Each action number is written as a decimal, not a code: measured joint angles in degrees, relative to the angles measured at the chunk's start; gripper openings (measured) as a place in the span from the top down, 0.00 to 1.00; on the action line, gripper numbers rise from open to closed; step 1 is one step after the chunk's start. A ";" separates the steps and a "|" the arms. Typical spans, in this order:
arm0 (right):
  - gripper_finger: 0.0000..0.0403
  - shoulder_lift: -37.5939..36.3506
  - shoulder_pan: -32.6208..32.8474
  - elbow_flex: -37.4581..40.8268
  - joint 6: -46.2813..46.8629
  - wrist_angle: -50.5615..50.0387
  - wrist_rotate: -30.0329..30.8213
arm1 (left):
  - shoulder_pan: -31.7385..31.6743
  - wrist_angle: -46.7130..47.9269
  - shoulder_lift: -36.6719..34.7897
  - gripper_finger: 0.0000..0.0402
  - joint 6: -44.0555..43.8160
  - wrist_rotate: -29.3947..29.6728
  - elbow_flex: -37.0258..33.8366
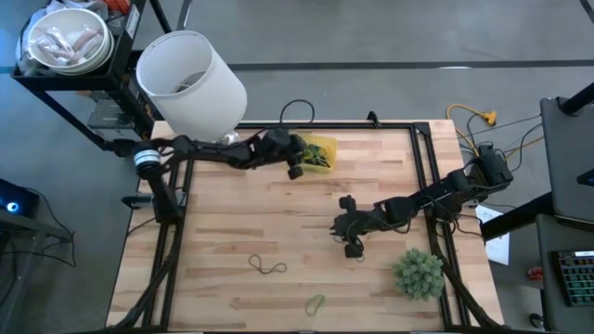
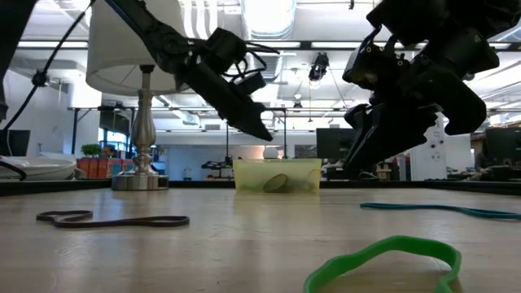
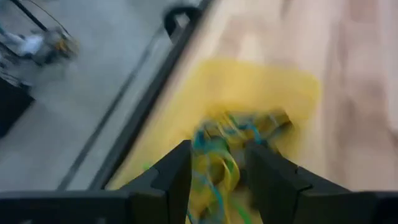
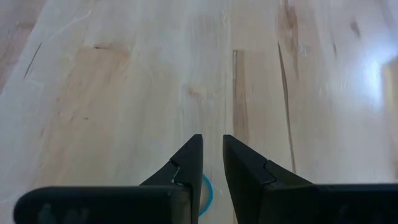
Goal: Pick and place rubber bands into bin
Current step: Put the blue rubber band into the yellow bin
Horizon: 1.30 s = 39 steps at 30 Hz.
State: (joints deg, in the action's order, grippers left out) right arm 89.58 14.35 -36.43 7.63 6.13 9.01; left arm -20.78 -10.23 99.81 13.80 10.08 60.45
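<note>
A: Where are the left jaws (image 3: pixel 216 177)?
B: Apart, directly above the bin (image 3: pixel 249 93); rubber bands (image 3: pixel 239 134) lie just beyond the tips.
A: And the right jaws (image 4: pixel 211 165)?
B: Slightly apart, empty, a blue band (image 4: pixel 207 190) between them. Lower straight to the bench (image 4: pixel 124 93), then close.

White lamp (image 2: pixel 130 49) on wooden table (image 1: pixel 278 232).

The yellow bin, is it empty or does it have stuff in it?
Not empty. The yellow bin has a tangle of rubber bands inside, seen from the left wrist, with the left gripper open just above it.
</note>
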 joint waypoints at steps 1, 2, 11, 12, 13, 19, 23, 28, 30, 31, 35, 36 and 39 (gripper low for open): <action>0.86 0.00 0.00 0.08 0.87 -0.29 -0.05 | 0.41 2.99 -1.03 0.67 0.00 -0.02 -0.04; 0.86 0.00 0.02 0.11 1.88 -0.81 -0.10 | 0.95 5.93 -1.91 0.67 -0.02 -0.01 -0.05; 0.86 0.00 0.19 0.21 10.89 -4.64 -0.24 | 10.26 18.59 -13.33 0.67 -3.08 -0.06 -7.36; 0.86 0.00 0.40 0.29 11.72 -4.52 -0.28 | 11.65 18.64 -14.90 0.67 -3.63 -0.06 -8.94; 0.86 0.00 0.71 0.29 12.15 -4.36 -0.30 | 13.09 18.69 -16.46 0.67 -4.45 -0.04 -10.50; 0.86 1.17 4.00 0.47 12.49 -0.43 -0.49 | 21.67 13.91 -24.95 0.66 -9.18 -0.09 -20.65; 0.86 4.95 5.43 0.36 11.19 3.89 -0.47 | 25.89 5.88 -29.62 0.66 -10.40 -0.08 -27.86; 0.86 7.58 4.92 0.05 10.81 3.78 0.06 | 27.72 4.60 -35.07 0.66 -10.58 -0.02 -32.20; 0.86 7.55 4.69 0.00 11.24 3.59 0.03 | 28.02 4.71 -36.79 0.66 -10.60 0.00 -32.77; 0.86 7.49 4.63 0.00 11.38 3.50 0.01 | 28.18 4.62 -37.31 0.66 -10.60 0.00 -32.82; 0.86 6.26 4.63 -0.17 11.46 2.74 0.01 | 28.68 3.58 -39.22 0.66 -10.62 -0.16 -32.86; 0.86 5.87 4.63 -0.23 11.48 2.91 -0.02 | 28.84 3.69 -39.42 0.66 -10.63 -0.34 -32.86; 0.86 4.97 4.63 -0.30 12.22 -0.22 -0.15 | 29.32 2.41 -39.21 0.66 -11.90 -1.72 -32.91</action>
State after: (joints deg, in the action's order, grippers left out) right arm 94.56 18.98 -36.73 19.85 5.91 8.86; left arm 8.54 -7.81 60.59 1.90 8.36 27.53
